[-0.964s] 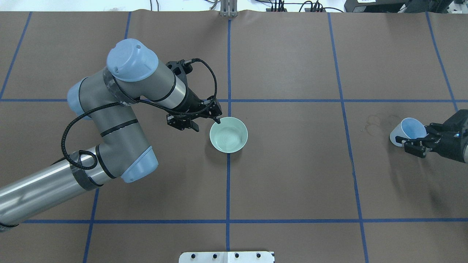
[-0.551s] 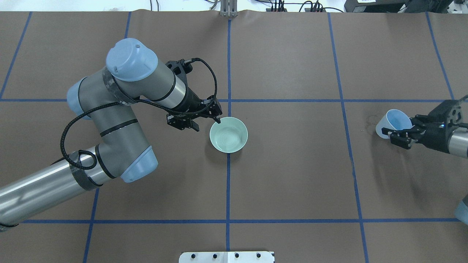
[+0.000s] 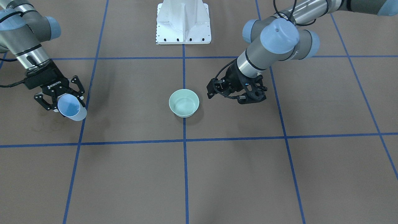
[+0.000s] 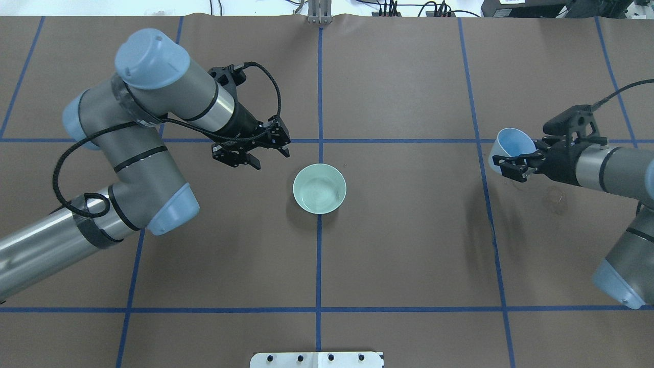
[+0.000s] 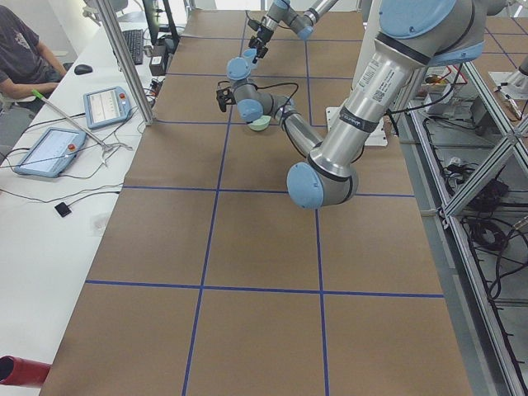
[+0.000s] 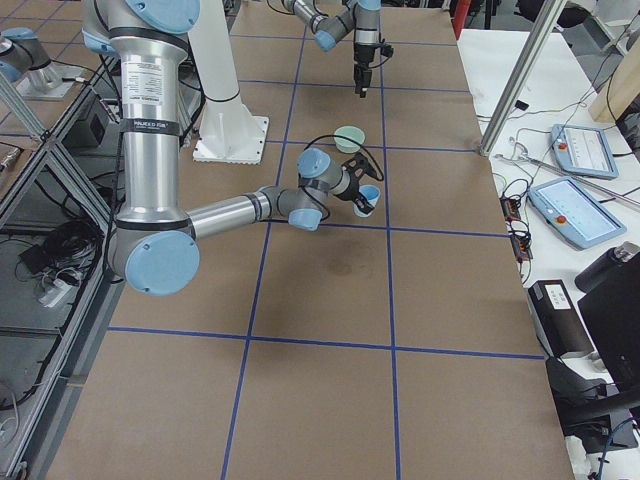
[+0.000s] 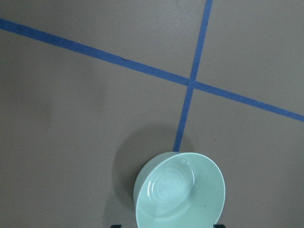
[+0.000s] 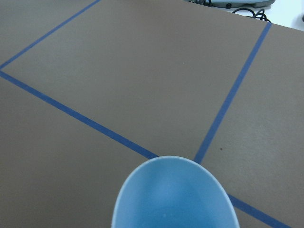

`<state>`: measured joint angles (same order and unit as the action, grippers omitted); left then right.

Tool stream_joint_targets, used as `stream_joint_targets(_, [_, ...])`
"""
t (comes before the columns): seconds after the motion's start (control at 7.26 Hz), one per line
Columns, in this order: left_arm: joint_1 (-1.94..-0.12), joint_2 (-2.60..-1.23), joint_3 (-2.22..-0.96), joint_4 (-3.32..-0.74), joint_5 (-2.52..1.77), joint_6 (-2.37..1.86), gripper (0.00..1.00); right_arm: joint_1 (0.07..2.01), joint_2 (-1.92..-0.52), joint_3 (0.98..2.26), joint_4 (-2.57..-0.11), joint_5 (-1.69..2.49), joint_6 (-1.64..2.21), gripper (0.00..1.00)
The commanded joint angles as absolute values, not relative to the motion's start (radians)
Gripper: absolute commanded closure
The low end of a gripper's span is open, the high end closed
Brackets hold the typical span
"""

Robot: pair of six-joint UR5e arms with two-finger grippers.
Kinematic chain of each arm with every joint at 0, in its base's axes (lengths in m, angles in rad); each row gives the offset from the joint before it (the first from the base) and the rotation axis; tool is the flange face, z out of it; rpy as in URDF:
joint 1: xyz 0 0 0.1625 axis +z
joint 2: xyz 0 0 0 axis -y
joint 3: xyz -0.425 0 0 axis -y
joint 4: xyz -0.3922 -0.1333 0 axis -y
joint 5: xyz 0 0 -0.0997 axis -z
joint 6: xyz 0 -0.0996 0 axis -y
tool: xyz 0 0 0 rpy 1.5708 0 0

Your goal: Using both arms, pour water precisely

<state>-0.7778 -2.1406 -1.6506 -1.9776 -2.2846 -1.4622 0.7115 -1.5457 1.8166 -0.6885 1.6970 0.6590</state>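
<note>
Both arms (image 4: 134, 153) reach over the brown table (image 4: 409, 255), which is marked with blue tape lines (image 4: 319, 266). The left arm bends down beside a pale green bowl (image 4: 295, 188). The right arm (image 4: 613, 166) comes in from the far right side.

The bowl stands upright on one tape line, near the middle of the table. The left gripper (image 4: 269, 158) is just beside the bowl and not touching it; its fingers are spread and hold nothing.

The right gripper (image 4: 517, 166) is clenched around a cup (image 4: 508, 143), white outside and light blue inside. The cup is tilted, off the table and well apart from the bowl.

Water I cannot make out for sure. The inside of the cup looks plain blue, and the bottom of the bowl shows only shiny rings.
</note>
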Motion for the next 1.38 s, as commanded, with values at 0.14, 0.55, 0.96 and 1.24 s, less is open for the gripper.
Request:
stream_joint_targets(0.14, [-0.894, -2.005, -1.701, -1.979, -2.391, -1.312, 0.29, 0.542, -1.157, 1.950, -1.490, 1.678, 0.707, 1.00])
stream_joint_targets(0.55, [-0.923, -1.977, -1.694, -1.976, -2.391, -1.264, 0.29, 0.445, -0.946, 1.834, -1.754, 1.635, 0.717, 1.00])
stream_joint_targets(0.96, [-0.937, -1.936, -1.700, -1.982, -2.391, -1.221, 0.29, 0.448, -0.746, 1.700, -1.982, 1.617, 0.489, 1.00])
stream_joint_targets(1.24, [-0.945, -1.922, -1.701, -1.983, -2.399, -1.220, 0.29, 0.448, -0.587, 1.503, -1.985, 1.627, 0.456, 1.00])
